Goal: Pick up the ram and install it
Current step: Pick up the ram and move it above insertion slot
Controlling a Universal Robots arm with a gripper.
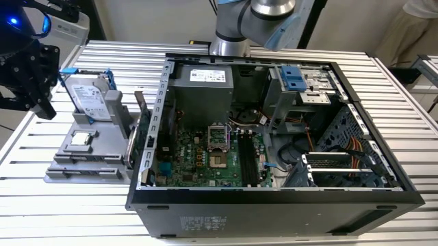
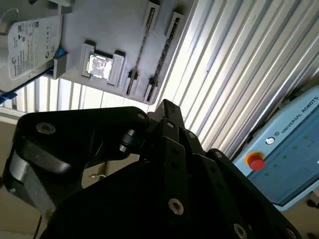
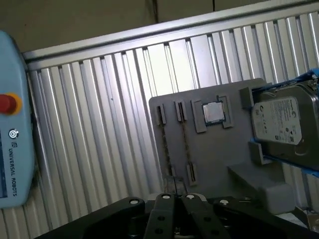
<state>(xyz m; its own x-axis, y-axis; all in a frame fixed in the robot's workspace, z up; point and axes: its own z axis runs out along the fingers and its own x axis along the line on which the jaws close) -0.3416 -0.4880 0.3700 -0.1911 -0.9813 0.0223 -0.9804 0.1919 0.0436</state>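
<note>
Seeing black multi-link end effector (image 3: pixel 178 198) hanging high over ribbed aluminium table (image 3: pixel 99 124), tips looking drawn together w/ nothing between. Taking the ram (image 3: pixel 167 149) to be the long thin dark strip standing edge-on in a narrow slot of flat grey plastic fixture tray (image 3: pixel 219 149), below and ahead of the end effector, well apart from it; not reading its colour from this angle. Noting a twin strip (image 3: pixel 185 144) just beside it, then small square silver CPU chip (image 3: pixel 215 112), then silver hard drive in blue bracket (image 3: pixel 284 122) further out from the tips.

Judging the risks:
- Descending w/ tips together, so jabbing the board edge instead of straddling it.
- Straddling off-centre, so pinching the twin strip or a slot clip too.
- Gripping so thin an edge, or pulling at a tilt, prob. binding the stick in its slot or lifting the tray.
- Carrying toward open black PC tower case (image 1: pixel 274 210), just beyond the tray from the end effector, and risking clipping the case wall.
- Pressing misaligned into long black motherboard slots (image 1: pixel 246 159), risking bent contacts.
</note>
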